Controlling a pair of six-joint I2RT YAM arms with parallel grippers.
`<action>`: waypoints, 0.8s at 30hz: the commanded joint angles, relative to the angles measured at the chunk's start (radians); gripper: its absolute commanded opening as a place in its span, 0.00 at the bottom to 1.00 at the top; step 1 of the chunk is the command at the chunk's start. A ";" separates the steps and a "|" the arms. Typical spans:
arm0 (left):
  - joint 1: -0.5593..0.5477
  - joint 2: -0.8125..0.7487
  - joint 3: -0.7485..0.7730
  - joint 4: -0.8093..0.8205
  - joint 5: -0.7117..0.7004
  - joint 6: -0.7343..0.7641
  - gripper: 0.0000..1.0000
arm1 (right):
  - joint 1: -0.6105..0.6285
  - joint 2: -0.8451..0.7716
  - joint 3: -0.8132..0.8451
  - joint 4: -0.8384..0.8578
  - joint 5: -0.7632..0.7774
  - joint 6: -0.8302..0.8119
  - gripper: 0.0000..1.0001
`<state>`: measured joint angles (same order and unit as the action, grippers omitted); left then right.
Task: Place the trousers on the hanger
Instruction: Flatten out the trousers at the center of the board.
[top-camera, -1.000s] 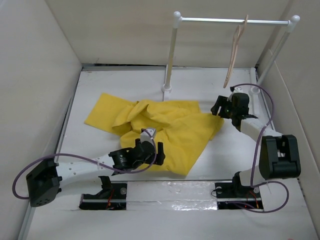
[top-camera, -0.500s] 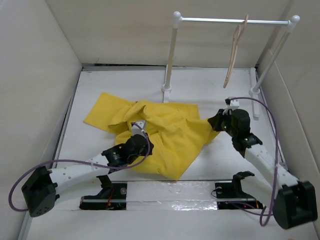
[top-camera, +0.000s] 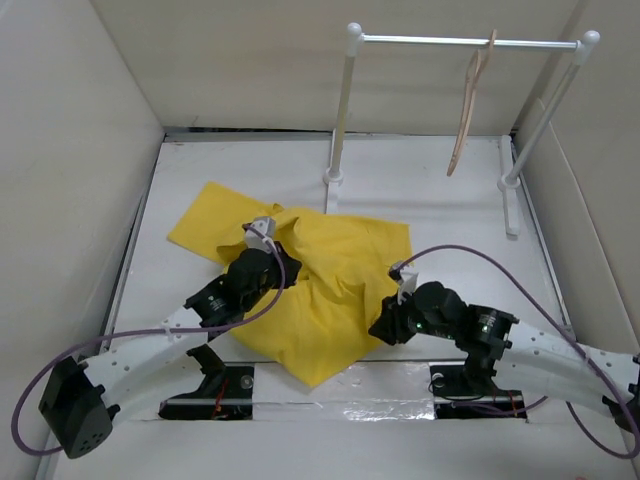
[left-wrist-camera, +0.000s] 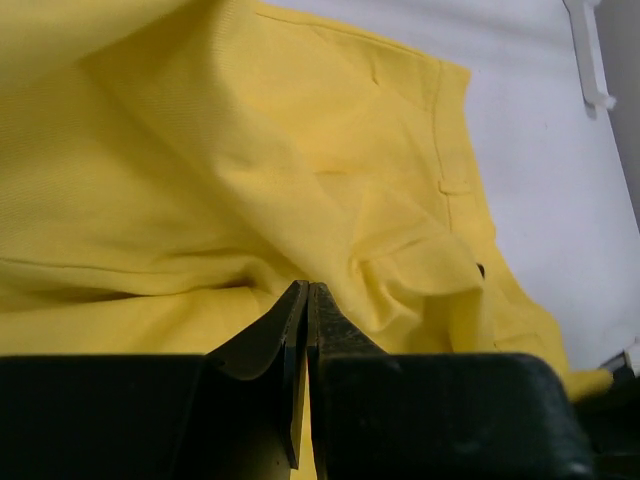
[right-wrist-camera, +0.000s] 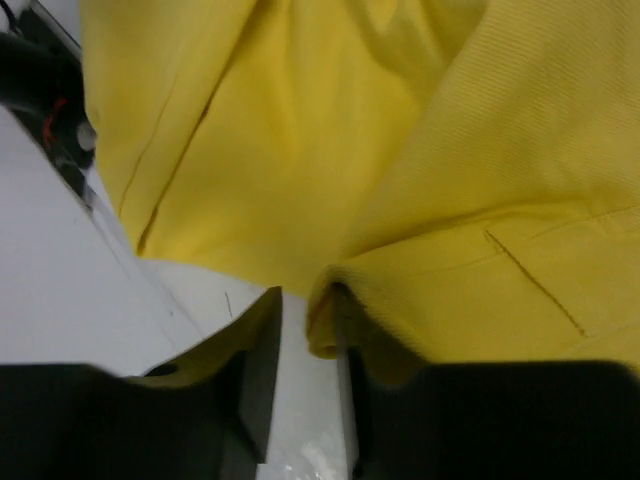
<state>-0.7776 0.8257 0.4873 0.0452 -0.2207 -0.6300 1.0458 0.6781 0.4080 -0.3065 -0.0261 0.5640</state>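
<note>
The bright yellow trousers (top-camera: 340, 270) lie crumpled across the middle of the white table. My left gripper (top-camera: 285, 262) sits on their upper left part, and in the left wrist view its jaws (left-wrist-camera: 305, 292) are shut, with creases of the cloth (left-wrist-camera: 250, 150) running into the tips. My right gripper (top-camera: 380, 328) is at the trousers' near right edge. Its jaws (right-wrist-camera: 305, 300) stand apart, and a fold of the cloth (right-wrist-camera: 330, 120) rests against the right finger. The pale wooden hanger (top-camera: 468, 105) hangs on the rail at the back right.
The white rail (top-camera: 460, 41) stands on two posts at the back of the table, its left foot (left-wrist-camera: 590, 50) beyond the trousers. A small dark button (left-wrist-camera: 481, 269) shows at the waistband. Walls close in left, back and right. An arm base mount (right-wrist-camera: 50, 100) lies near the right gripper.
The left gripper shut and moved up and left over the cloth. The right arm swung from the back right down to the near right edge. The trousers shifted left and nearer.
</note>
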 joint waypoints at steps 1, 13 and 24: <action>-0.113 0.067 0.102 0.081 0.044 0.067 0.00 | 0.026 0.031 0.209 -0.146 0.224 -0.022 0.49; -0.373 0.314 0.140 0.217 0.041 0.095 0.52 | -0.697 0.167 0.157 0.141 0.078 -0.291 0.00; -0.416 0.475 0.137 0.289 0.060 0.066 0.63 | -0.736 0.639 0.206 0.507 -0.026 -0.259 0.72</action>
<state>-1.1908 1.2976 0.6296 0.2729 -0.1669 -0.5549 0.2882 1.2690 0.5655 0.0231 -0.0288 0.3027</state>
